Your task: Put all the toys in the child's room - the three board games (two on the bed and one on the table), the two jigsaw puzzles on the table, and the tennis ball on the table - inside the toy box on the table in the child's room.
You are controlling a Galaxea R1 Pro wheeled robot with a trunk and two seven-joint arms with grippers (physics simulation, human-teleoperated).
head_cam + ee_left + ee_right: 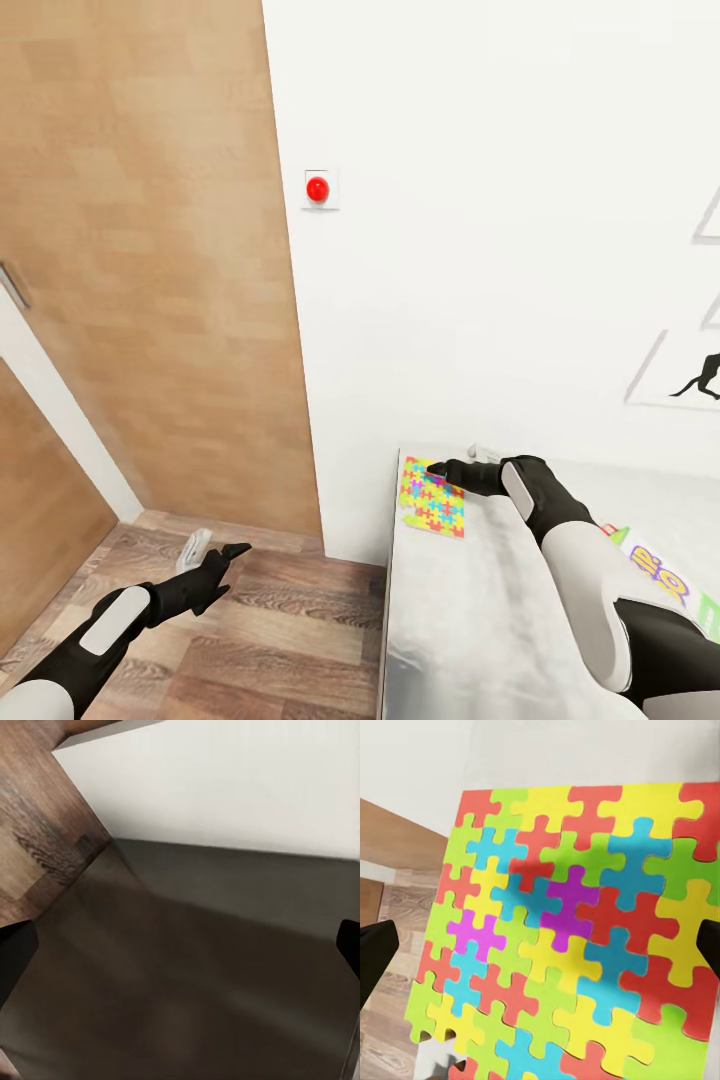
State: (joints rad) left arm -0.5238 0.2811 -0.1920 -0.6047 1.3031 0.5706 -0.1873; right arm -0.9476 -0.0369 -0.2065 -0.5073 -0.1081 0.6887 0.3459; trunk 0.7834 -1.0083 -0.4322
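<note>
A jigsaw puzzle (pixel 432 497) of yellow, green, red, blue and pink pieces lies flat on the far left corner of the pale glossy table (pixel 480 620). My right gripper (pixel 437 468) hovers open just above its far edge. In the right wrist view the puzzle (pixel 577 922) spreads between the fingertips (pixel 375 952), with nothing held. A board game (pixel 665 580) with white, green and red print lies at the table's right edge, partly behind my right arm. My left gripper (pixel 232 556) hangs open over the wood floor, left of the table.
A wooden door (pixel 150 250) stands at the left. The white wall behind the table carries a red button (pixel 318 189) and a black silhouette picture (pixel 690 375). The left wrist view looks at a dark shaded panel (pixel 195 982) beside wood floor (pixel 37 832).
</note>
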